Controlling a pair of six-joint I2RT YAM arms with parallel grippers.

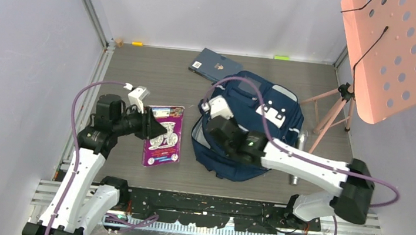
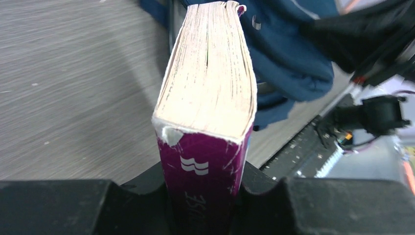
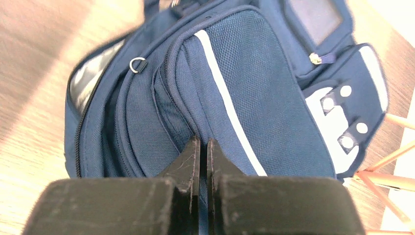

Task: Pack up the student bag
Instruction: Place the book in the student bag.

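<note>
The student bag (image 1: 256,90), navy with white stripes and patches, lies in the middle of the table. Its main opening gapes at the side facing the book (image 3: 93,88). My right gripper (image 1: 218,122) rests on that near-left side, shut, its tips (image 3: 200,143) pinching a fold of the bag's fabric beside a zipper seam. My left gripper (image 1: 147,125) is shut on the spine of a thick purple book (image 1: 163,135), holding it just left of the bag. In the left wrist view the book (image 2: 208,93) stands between the jaws (image 2: 203,196), page edges up, pointing at the bag (image 2: 288,54).
A dark blue notebook (image 1: 208,64) lies behind the bag. A pink perforated board (image 1: 405,51) on a tripod (image 1: 330,111) stands at the right. A silvery cylinder (image 1: 302,141) lies by the bag's right side. Walls close in on the left and back.
</note>
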